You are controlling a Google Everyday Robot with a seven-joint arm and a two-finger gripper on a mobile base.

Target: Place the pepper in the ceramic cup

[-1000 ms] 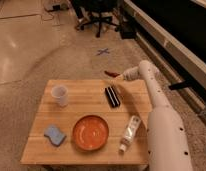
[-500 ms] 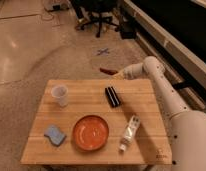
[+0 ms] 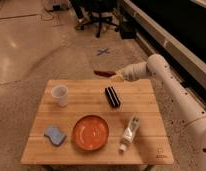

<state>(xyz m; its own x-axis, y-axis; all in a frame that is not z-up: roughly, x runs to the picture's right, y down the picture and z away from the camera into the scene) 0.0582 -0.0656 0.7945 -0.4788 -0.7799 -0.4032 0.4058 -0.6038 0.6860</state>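
Observation:
The pepper [image 3: 101, 73] is a slim dark red piece held in the air just beyond the table's far edge. My gripper [image 3: 115, 76] is shut on the pepper's right end, with the white arm reaching in from the right. The ceramic cup [image 3: 59, 95] is small and white and stands upright on the table's left side, well to the left of and nearer than the gripper.
On the wooden table [image 3: 146, 100] lie a black rectangular bar [image 3: 112, 96], an orange bowl [image 3: 90, 132], a blue sponge [image 3: 55, 135] and a white bottle [image 3: 129, 133] on its side. An office chair [image 3: 98, 15] stands on the floor beyond.
The arm has lifted and moved the gripper with the pepper to the left along the table's far edge. The things on the table have not moved.

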